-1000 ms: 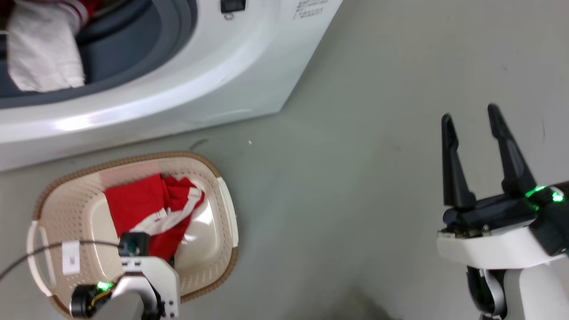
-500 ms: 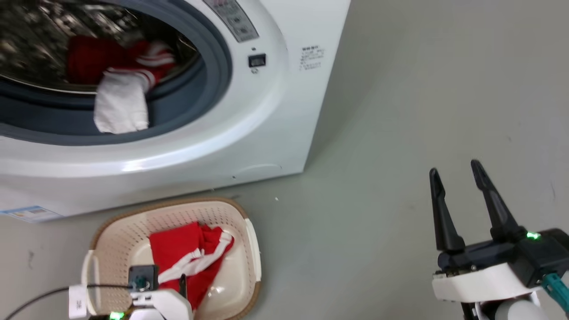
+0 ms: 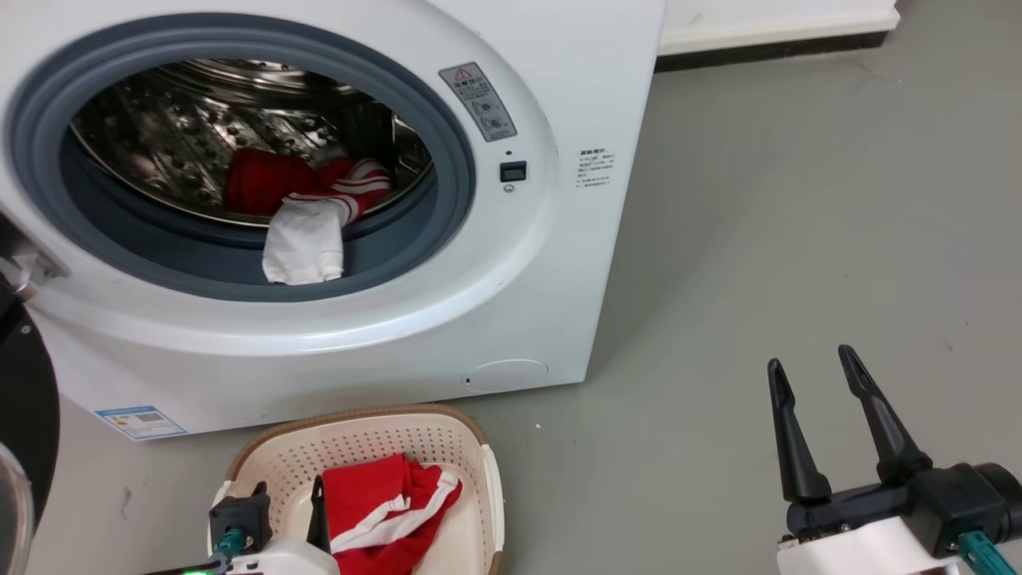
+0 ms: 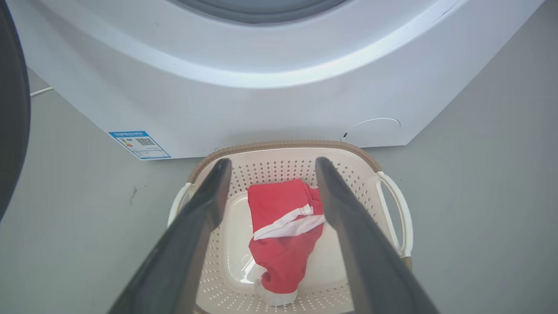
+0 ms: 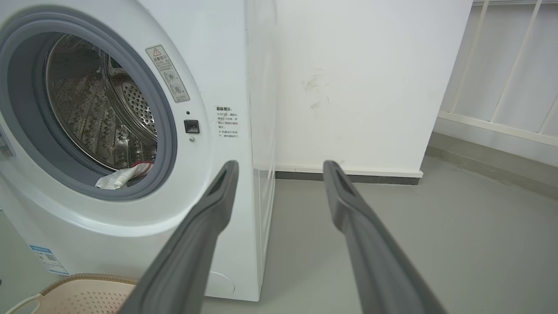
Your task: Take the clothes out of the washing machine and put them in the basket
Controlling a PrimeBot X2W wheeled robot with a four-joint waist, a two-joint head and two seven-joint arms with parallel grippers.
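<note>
**Clothes [image 3: 307, 204] lying in washer [image 3: 559, 263] and basket [image 4: 283, 145]**

Left claw [image 4: 273, 162], mostly cut off in head view, is hovering with fingers apart above those in the basket. Right claw [image 3: 810, 359] is hanging empty, fingers apart, with those in the washer well to its left.

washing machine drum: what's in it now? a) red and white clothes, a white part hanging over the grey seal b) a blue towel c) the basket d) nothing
a: red and white clothes lie in the washing machine drum, with a white part draped over the grey seal.
</note>
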